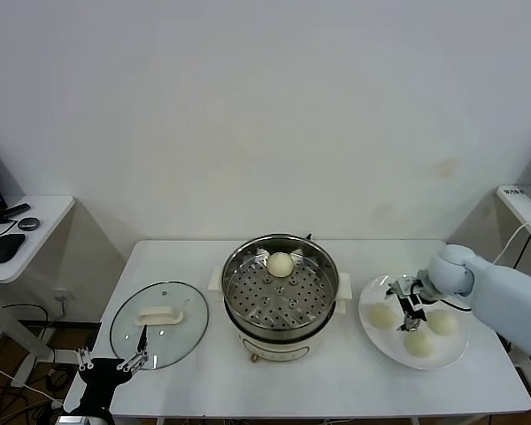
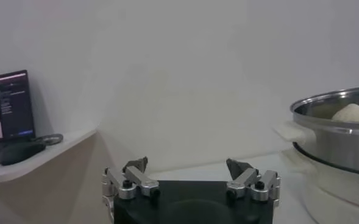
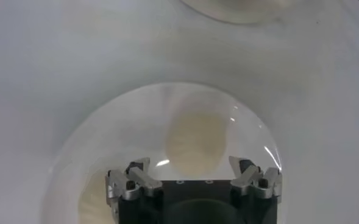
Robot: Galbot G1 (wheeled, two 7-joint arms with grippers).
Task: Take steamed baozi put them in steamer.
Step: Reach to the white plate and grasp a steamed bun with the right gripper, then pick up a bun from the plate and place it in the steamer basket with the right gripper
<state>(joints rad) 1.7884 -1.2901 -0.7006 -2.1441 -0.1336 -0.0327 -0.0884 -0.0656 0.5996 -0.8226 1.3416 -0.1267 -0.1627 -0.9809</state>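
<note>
White bench ahead: the right gripper hangs fingers spread over the plate, a steamed baozi directly below between them, the steamer off to its left, the left gripper parked open.

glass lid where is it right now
In the head view the glass lid lies flat on the table's left side, beside the steamer, with the left gripper at its near edge.
</note>
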